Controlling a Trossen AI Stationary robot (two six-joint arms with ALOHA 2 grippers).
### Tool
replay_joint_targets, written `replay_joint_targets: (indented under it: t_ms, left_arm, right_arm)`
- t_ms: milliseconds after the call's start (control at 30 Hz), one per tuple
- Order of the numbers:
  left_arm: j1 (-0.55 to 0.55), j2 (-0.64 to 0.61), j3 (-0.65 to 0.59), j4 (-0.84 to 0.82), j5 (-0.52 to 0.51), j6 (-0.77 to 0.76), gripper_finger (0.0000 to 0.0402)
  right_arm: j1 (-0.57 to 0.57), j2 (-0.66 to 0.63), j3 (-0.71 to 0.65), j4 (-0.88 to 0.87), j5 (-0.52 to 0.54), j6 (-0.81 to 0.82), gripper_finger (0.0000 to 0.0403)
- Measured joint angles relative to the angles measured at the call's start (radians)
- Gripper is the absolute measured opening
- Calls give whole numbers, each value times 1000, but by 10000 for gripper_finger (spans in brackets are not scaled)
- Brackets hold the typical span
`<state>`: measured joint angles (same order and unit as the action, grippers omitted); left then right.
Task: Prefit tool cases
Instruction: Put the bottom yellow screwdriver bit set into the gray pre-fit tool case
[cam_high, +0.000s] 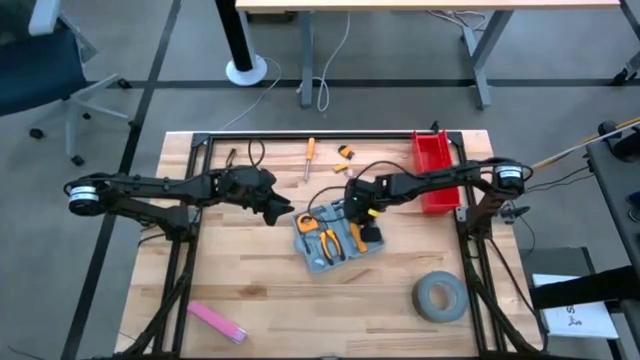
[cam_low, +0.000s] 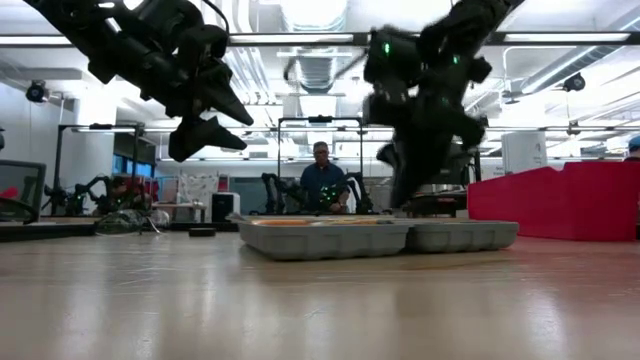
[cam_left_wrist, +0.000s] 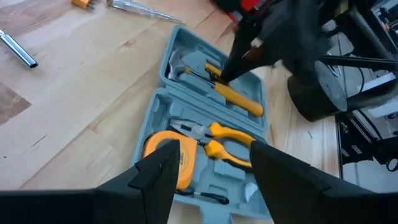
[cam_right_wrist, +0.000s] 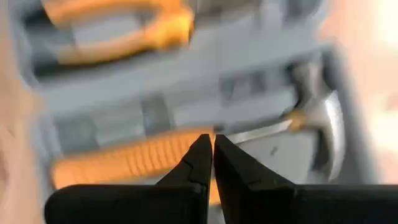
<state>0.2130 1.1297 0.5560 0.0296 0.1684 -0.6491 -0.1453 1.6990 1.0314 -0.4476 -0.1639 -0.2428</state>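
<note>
Two tools, right tool (cam_right_wrist: 209, 163) closed over open tool case (cam_high: 322, 247)

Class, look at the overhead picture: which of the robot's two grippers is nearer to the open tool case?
Right. The right gripper, fingers shut, is down over the tool case, at the hammer. The left gripper hangs open above the table beside the case.

1. 1 tool case (cam_high: 333, 242), lying open.
2. 2 grippers: left gripper (cam_high: 277, 210), right gripper (cam_high: 357, 203).
3. 1 red bin (cam_high: 435, 170).
4. 1 grey tape roll (cam_high: 440, 297).
5. 1 pink block (cam_high: 217, 321).
6. 1 loose screwdriver (cam_high: 309, 158).
</note>
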Motion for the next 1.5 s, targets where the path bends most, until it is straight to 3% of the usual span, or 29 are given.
replay_joint_targets:
  t_ms: [467,1067,1500]
  left_arm:
    - [0,0,0,0,0,0,204]
    - [0,0,0,0,2,4,204]
    - [0,0,0,0,7,1,204]
  right_arm:
    - [-23,-13,-4,-31,86,-31,0]
    - [-59,115,-14,22,40,-72,0]
    - [-61,-2,32,-68,71,-45,0]
